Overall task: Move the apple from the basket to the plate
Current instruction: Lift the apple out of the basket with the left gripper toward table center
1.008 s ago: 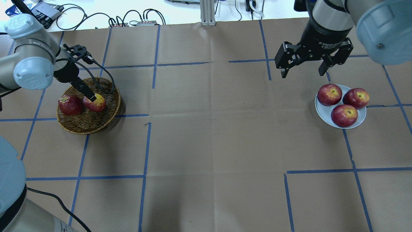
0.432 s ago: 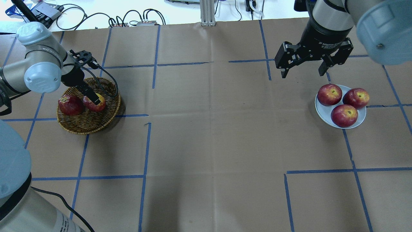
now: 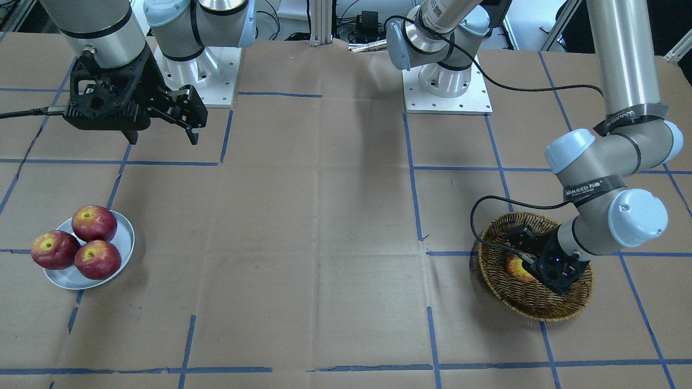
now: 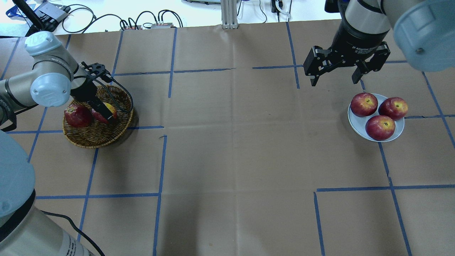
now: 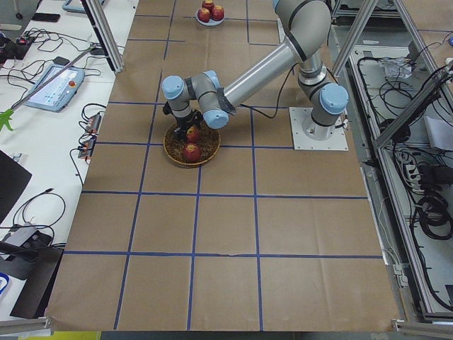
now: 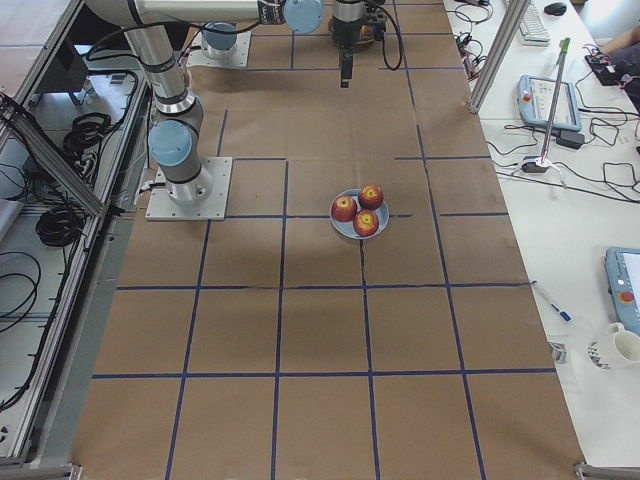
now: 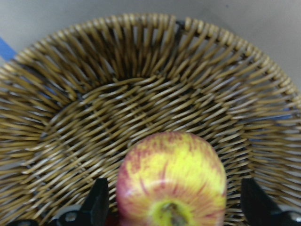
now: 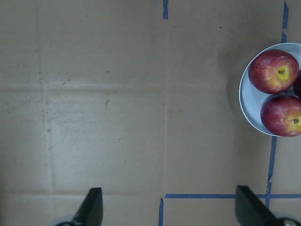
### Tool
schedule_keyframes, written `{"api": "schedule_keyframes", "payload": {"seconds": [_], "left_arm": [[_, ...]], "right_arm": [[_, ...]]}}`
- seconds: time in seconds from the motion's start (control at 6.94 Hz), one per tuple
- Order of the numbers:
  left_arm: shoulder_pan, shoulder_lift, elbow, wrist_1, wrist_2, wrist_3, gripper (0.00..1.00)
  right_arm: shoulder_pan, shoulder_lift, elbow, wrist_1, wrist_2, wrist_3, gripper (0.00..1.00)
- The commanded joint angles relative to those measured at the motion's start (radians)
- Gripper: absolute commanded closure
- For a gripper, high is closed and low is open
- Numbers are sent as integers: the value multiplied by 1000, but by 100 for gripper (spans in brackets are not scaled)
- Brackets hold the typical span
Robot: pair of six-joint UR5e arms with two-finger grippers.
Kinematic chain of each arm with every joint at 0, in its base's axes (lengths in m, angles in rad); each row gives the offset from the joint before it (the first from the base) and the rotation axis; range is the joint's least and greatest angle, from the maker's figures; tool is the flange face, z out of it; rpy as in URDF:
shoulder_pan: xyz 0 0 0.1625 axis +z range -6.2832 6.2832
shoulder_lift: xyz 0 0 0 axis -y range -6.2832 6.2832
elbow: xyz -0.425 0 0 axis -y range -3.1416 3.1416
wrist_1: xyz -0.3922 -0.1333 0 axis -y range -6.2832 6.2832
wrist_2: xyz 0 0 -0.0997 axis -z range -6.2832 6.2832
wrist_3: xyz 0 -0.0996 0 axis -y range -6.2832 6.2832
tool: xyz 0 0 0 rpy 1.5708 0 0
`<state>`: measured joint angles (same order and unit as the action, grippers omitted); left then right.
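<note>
The yellow, red-streaked apple (image 4: 112, 110) lies in the wicker basket (image 4: 99, 142) at the table's left. My left gripper (image 4: 103, 112) is down in the basket, open, with one finger (image 7: 99, 203) on each side of the apple (image 7: 171, 176) and small gaps showing. The front-facing view shows the same apple (image 3: 515, 268) beside the gripper (image 3: 543, 266) in the basket (image 3: 519, 307). The pale plate (image 4: 358, 125) sits at the right. My right gripper (image 4: 334, 77) is open and empty, above the table behind the plate.
A dark red apple (image 4: 76, 116) lies in the basket left of the yellow one. Three red apples (image 4: 380, 127) fill most of the plate, which also shows in the right wrist view (image 8: 246, 101). Blue tape lines cross the brown table cover.
My left arm has swung in and its gripper has sunk lower over the yellow apple, covering more of it. The right arm has not moved.
</note>
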<state>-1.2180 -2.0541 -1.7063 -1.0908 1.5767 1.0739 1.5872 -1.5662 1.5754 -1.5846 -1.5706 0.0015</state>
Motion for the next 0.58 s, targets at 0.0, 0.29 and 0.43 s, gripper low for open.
{"api": "schedule_keyframes", "payload": {"seconds": [0.0, 0.29, 0.43], "left_arm": [[0, -1, 0, 2, 5, 1, 33], [-14, 11, 19, 2, 0, -14, 55], [-40, 43, 23, -3, 2, -137, 55]], "right_arm": [[-1, 0, 0, 0, 0, 0, 0], [0, 0, 0, 0, 0, 0, 0], [0, 0, 0, 0, 1, 0, 0]]}}
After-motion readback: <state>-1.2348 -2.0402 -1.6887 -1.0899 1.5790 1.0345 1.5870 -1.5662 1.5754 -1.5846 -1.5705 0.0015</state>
